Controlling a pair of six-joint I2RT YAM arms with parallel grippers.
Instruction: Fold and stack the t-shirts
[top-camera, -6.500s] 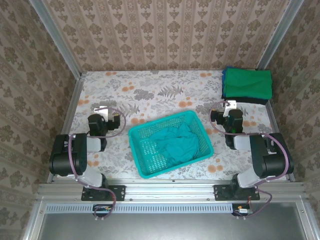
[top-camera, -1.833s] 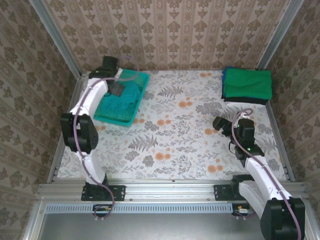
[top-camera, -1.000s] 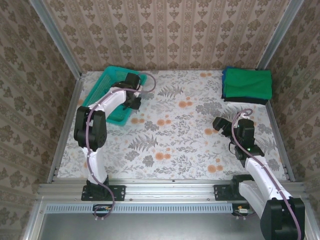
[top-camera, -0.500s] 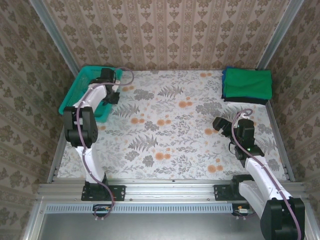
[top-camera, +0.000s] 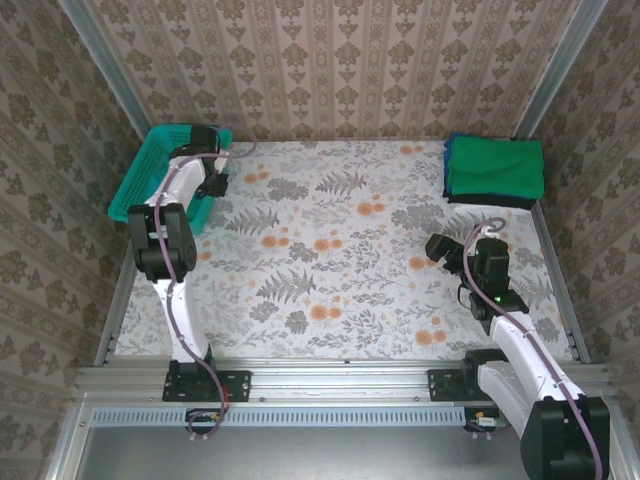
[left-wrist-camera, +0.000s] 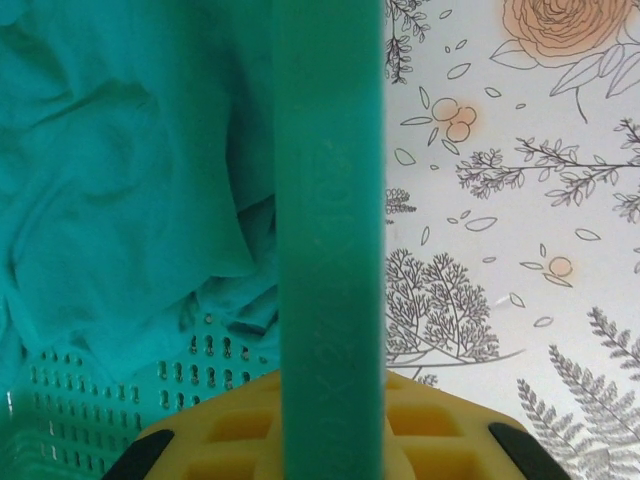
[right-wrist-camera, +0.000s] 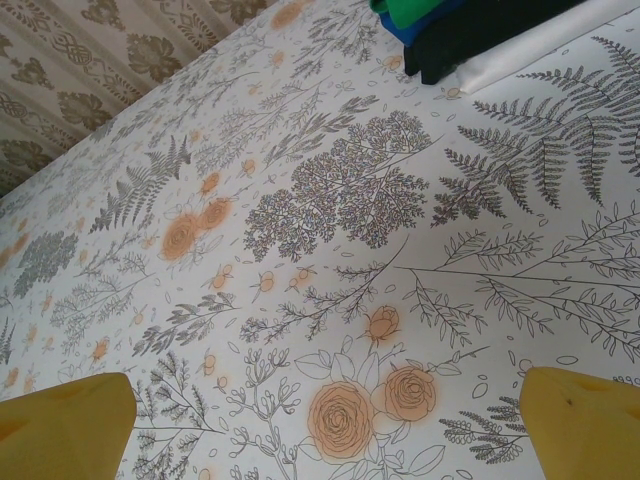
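My left fingers (left-wrist-camera: 225, 445) clench the mesh basket (left-wrist-camera: 330, 230) by its rim at far left, likely freeing the counter (top-camera: 350, 265). The teal t-shirt (left-wrist-camera: 120, 200) lies inside it. My right fingers (right-wrist-camera: 60, 420) are spread and empty, near the folded stack (top-camera: 495, 168).

White arms (top-camera: 182, 322), black joints (top-camera: 160, 247), purple cables (top-camera: 484, 226), yellow pads (right-wrist-camera: 62, 428).

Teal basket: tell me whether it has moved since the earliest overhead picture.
Yes. The basket has gone from mid-table, between the arms, to the far left corner, farther from the folded stack at far right.
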